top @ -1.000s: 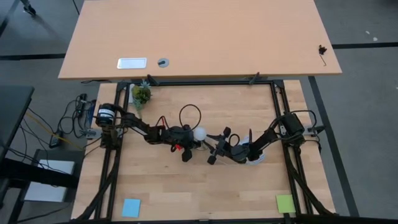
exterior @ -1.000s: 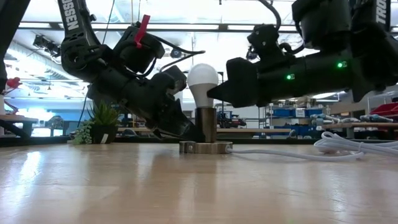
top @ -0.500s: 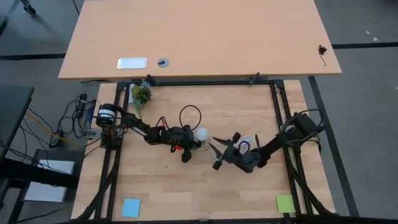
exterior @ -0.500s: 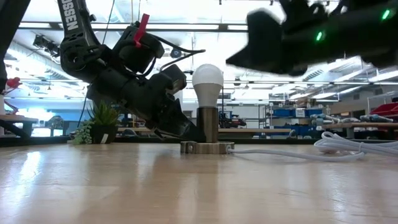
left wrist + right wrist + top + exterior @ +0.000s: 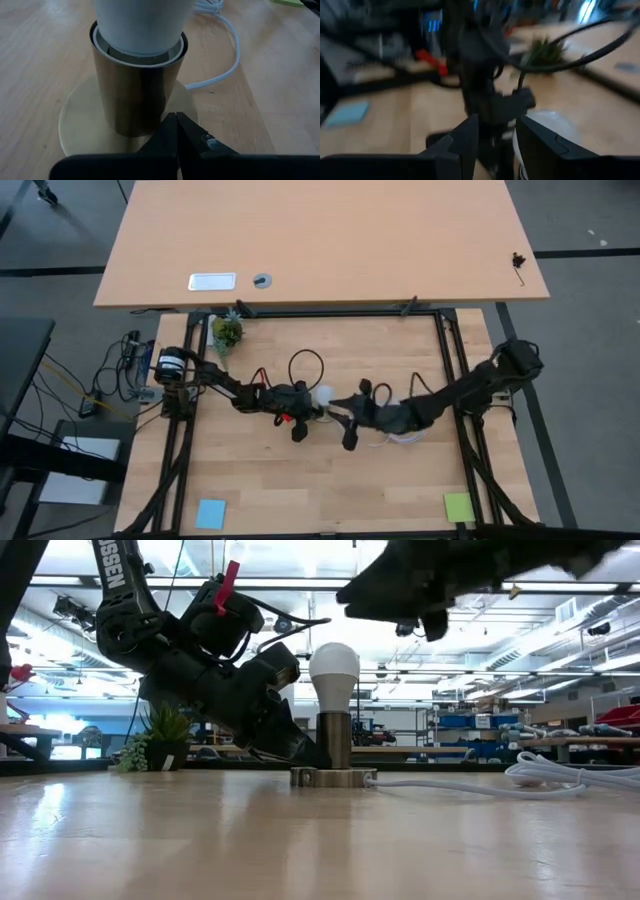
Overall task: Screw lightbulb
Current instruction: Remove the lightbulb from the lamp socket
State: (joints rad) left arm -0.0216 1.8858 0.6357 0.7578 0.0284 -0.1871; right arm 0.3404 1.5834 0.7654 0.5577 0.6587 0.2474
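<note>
The white lightbulb (image 5: 334, 665) stands upright with its narrow end down inside the brass socket's cylinder (image 5: 332, 740), which rises from a round disc (image 5: 332, 777) at mid-table. The bulb (image 5: 323, 394) shows from above between the two arms. My left gripper (image 5: 176, 120) is shut, slanting down from the table's left to the socket's foot. My right gripper (image 5: 495, 145) is open with nothing between its fingers. It hangs above and to the right of the bulb (image 5: 400, 590). My left gripper has its shut fingertips (image 5: 170, 125) at the foot of the socket's cylinder (image 5: 150, 127), over the disc's left part. It comes slanting down from the table's left. The socket stands upright on the table.
A white cable (image 5: 225, 60) runs from the socket to a coil (image 5: 570, 775) on the right. A small potted plant (image 5: 227, 332) stands at the far left corner. A blue note (image 5: 210, 513) and a green note (image 5: 458, 506) lie near the front edge.
My right gripper has risen from beside the bulb's head to well above it, rolling as it went. The bulb stays upright in the socket. My left gripper keeps its place.
</note>
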